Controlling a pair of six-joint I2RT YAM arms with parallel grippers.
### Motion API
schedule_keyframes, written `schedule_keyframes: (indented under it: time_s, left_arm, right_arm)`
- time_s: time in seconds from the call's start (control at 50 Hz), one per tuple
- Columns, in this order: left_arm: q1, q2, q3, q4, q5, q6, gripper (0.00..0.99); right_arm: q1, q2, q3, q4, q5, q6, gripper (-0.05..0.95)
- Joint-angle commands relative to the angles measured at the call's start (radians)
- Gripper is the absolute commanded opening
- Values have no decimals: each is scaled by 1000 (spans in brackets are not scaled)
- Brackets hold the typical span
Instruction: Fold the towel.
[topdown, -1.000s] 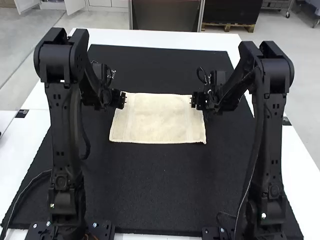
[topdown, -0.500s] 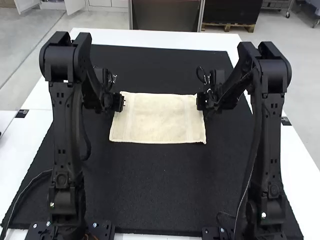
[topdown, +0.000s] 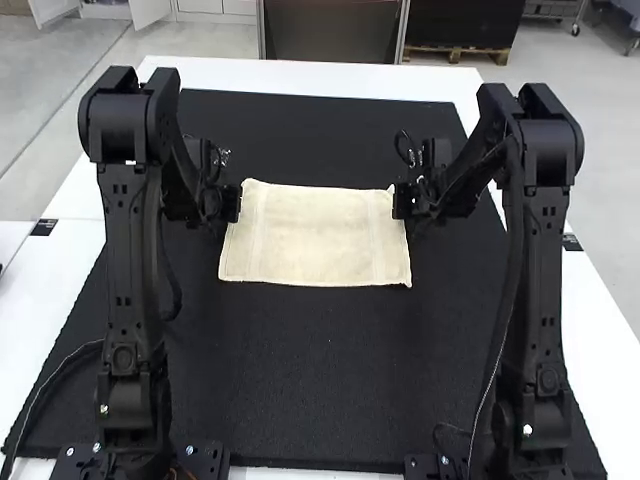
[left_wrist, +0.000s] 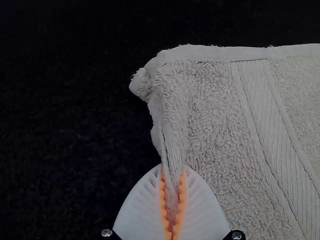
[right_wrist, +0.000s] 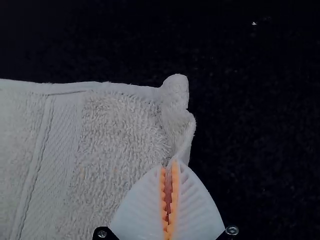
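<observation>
A cream terry towel (topdown: 315, 240) is spread in a rough rectangle on the black mat (topdown: 310, 370), between the two arms. Its left edge is pinched near the far corner by the left gripper (topdown: 240, 203), its right edge likewise by the right gripper (topdown: 397, 202), between ribbed white fingers (left_wrist: 142, 210) with toothed orange pads (right_wrist: 174, 192). Nubby pile is crossed by flat woven bands (left_wrist: 272, 125); both gripped corners are puckered.
</observation>
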Motion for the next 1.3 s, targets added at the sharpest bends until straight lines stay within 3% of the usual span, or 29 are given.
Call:
schedule_keyframes:
  time_s: [0.0,0.34,0.74,1.28]
  left_arm:
    - [21,-17,-3,-3,11,-12,21]
    - [21,-106,-12,-17,72,-45,16]
    - [22,-201,-71,-43,106,-43,15]
    - [97,-325,-236,-44,136,1,15]
  right_arm:
    - [5,-31,-27,-23,-90,21,-18]
    - [-18,-155,-92,-8,-122,24,-20]
    - [-61,-253,-130,9,-156,29,-18]
    - [-95,-373,-204,-80,-240,30,-18]
